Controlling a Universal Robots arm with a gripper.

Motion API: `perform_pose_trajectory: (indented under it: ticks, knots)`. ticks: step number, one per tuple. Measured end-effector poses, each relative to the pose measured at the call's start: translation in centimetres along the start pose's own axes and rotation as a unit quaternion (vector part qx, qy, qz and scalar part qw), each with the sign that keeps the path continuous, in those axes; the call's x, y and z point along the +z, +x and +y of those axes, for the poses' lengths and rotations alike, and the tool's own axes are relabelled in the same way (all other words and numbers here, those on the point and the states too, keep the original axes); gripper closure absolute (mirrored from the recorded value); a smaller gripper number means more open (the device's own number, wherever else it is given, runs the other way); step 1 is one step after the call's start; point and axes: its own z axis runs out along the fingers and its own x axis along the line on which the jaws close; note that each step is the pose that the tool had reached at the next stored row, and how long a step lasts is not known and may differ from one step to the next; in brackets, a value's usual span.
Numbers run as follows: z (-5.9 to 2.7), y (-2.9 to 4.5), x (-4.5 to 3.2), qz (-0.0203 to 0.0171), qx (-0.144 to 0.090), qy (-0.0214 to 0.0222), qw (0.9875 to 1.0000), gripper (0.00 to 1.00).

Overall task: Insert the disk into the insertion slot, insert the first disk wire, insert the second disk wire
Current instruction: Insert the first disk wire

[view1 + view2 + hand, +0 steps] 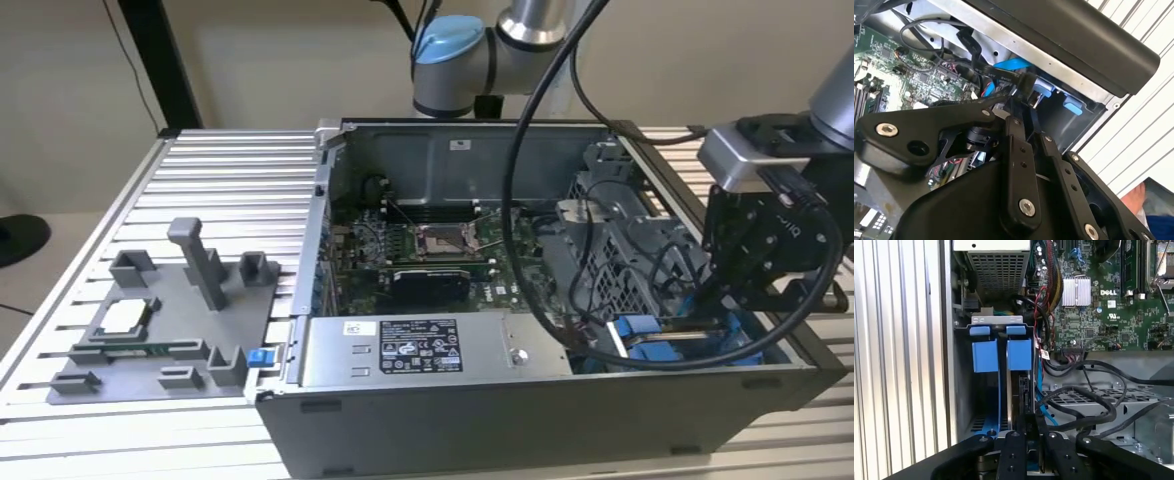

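Note:
My gripper hangs low over the right end of the open computer case, above the insertion slot with its blue rails. In the first wrist view the disk stands edge-on in the slot, below the blue tabs, and my gripper is right over its near end. In the second wrist view the fingers close to a point, and my gripper is shut on the end of a flat black disk wire that runs back toward the motherboard.
Loose black cables loop over the perforated cage beside the bay. The grey power supply lies along the case front, the motherboard behind it. A grey fixture sits on the ribbed table at the exterior view's left.

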Motion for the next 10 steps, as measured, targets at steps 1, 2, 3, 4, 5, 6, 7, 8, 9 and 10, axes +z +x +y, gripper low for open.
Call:
perform_pose_trajectory:
  ticks: [1, 2, 3, 4, 5, 6, 7, 8, 9, 10]
  knots:
    - [0.0, 0.0, 0.06, 0.0, 0.0, 0.0, 1.0, 1.0]
    - [0.0, -0.02, 0.12, 0.0, 0.0, 0.0, 1.0, 1.0]
    - [0.0, -0.05, 0.16, 0.0, 0.001, 0.0, 1.0, 1.0]
    - [0.0, -0.06, 0.19, -0.0001, 0.001, 0.0001, 1.0, 1.0]
    - [0.0, -0.06, 0.2, -0.0001, 0.002, 0.0001, 1.0, 1.0]
    - [0.0, -0.06, 0.21, 0.0, 0.002, 0.0001, 1.0, 1.0]
    - [0.0, -0.06, 0.22, 0.0, 0.003, 0.0001, 1.0, 1.0]
    - [-0.02, -0.07, 0.24, 0.0, 0.003, 0.0002, 1.0, 1.0]
    - [-0.04, -0.07, 0.26, 0.0, 0.004, 0.0002, 1.0, 1.0]
    - [-0.07, -0.07, 0.3, -0.0001, 0.005, 0.0002, 1.0, 1.0]
